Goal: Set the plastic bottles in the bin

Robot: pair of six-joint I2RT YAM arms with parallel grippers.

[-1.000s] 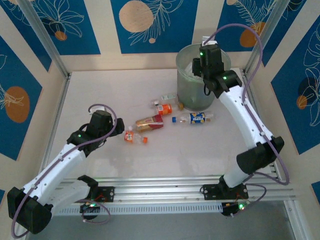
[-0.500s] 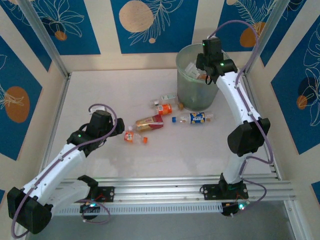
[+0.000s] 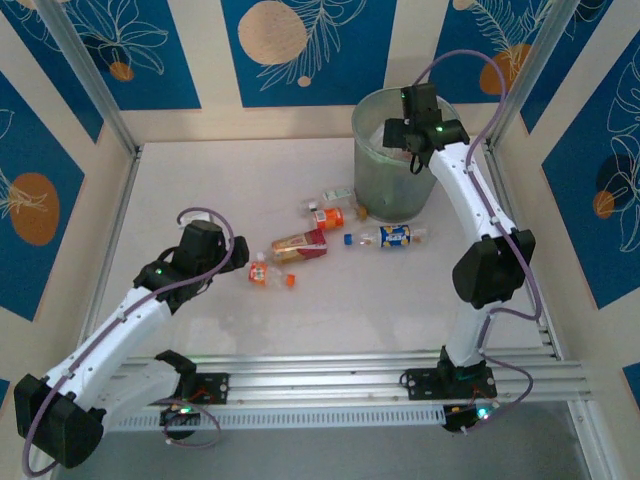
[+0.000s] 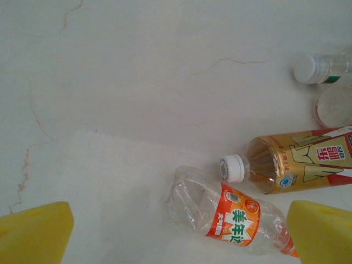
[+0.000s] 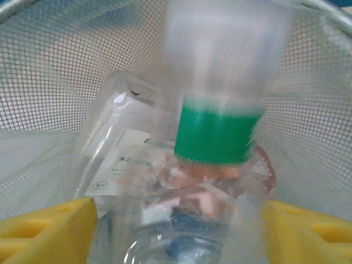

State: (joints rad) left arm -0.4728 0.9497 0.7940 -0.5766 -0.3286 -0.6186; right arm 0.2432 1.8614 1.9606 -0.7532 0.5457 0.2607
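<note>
White worktop [image 3: 200,200] middle holds about five bottles [image 3: 300,245], several lie in far-right bin [image 3: 375,185], right gripper [image 5: 176,220] spread over it, green-labelled bottle [image 5: 217,137] loose, left gripper [image 4: 179,234] fully spread, empty.

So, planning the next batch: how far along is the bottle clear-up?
Done: several bottles lie in the bin. In hand: a green-labelled bottle, blurred, at the open right gripper above the bin. Left: about five more on the table; the open left gripper hovers over an orange-labelled one.
</note>
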